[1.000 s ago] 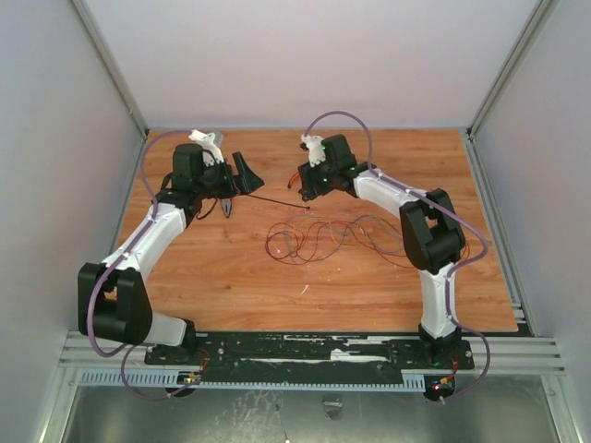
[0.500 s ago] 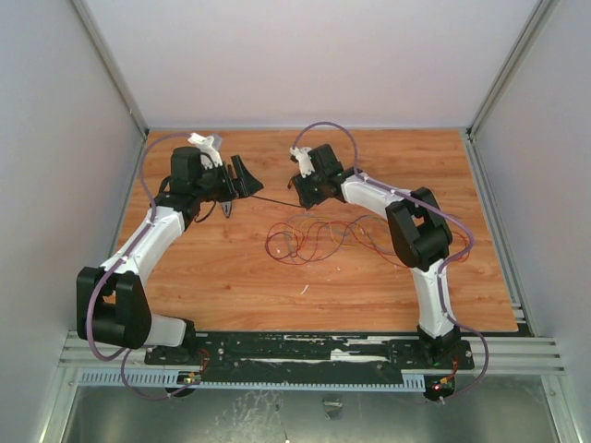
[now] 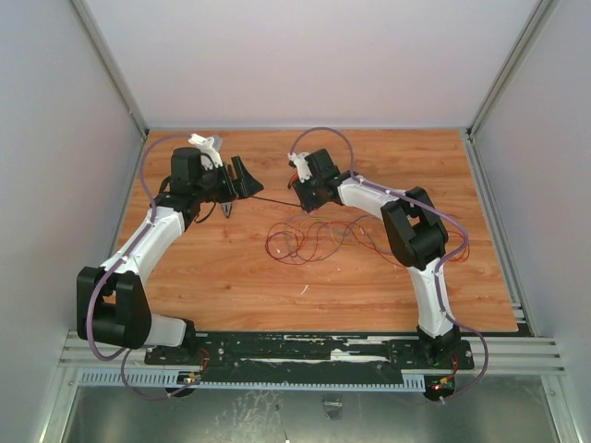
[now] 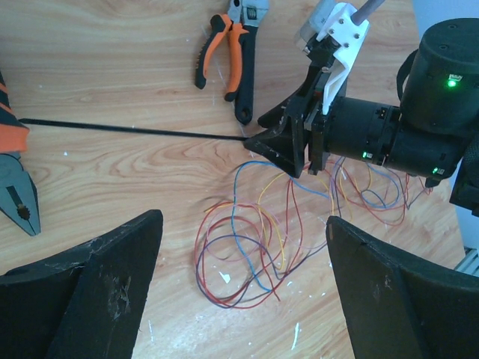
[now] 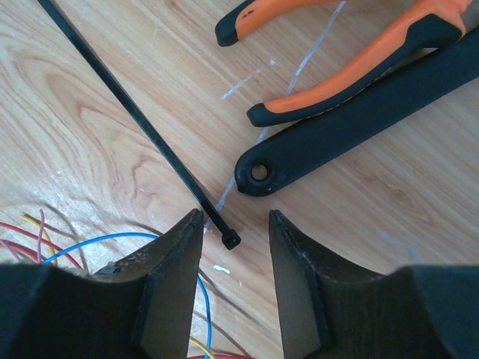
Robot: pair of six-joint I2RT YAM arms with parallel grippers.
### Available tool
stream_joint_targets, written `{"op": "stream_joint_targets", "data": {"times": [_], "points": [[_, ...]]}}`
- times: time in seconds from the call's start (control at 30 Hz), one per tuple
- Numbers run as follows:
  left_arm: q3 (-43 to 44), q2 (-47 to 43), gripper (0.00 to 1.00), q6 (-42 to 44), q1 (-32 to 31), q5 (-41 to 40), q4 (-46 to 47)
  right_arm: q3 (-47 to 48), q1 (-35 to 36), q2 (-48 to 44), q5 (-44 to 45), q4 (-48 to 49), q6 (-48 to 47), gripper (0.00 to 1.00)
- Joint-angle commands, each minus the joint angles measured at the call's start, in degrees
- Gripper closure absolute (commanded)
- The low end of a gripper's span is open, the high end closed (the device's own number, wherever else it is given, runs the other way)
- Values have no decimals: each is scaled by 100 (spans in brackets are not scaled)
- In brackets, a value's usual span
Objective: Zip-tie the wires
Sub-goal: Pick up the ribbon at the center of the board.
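The zip tie (image 3: 277,200) is a thin black strip lying flat on the wooden table, between the two grippers. In the right wrist view the zip tie (image 5: 142,123) runs diagonally, and its head end lies on the table between my open right fingertips (image 5: 179,247). My right gripper (image 5: 236,221) is low over it and holds nothing; it also shows in the top view (image 3: 305,203). The wires (image 3: 309,240) lie in loose red, orange and blue loops just in front of it. My left gripper (image 4: 243,221) is wide open and empty above the wires (image 4: 247,254).
Orange-handled pliers (image 4: 233,60) lie beyond the zip tie, close to my right gripper. A second pair of pliers (image 4: 16,179) lies at the strip's other end under my left arm. White side walls enclose the table (image 3: 231,286).
My right gripper has moved left and down to the zip tie's head end. The left arm has barely moved.
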Motion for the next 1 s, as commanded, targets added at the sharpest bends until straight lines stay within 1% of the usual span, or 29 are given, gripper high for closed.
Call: {"op": "stream_joint_targets", "data": {"times": [0.0,0.17,0.33,0.47,0.77,0.97], "points": [[-99,-87,5,83,51,106,48,-163,97,-17,159,-79,-93,59],[-120,-70,5,82,60,102,47,-260,112,-101,147,-59,-120,62],[-141,-87,5,85,65,98,43,-290,115,-97,167,-53,-70,68],[-143,-89,4,73,70,98,48,-333,117,-133,168,-93,-50,71],[-165,-105,4,72,78,106,47,-564,117,-294,273,-103,-49,71],[-173,-105,4,82,78,98,48,-509,116,-226,248,-63,-75,71]]}}
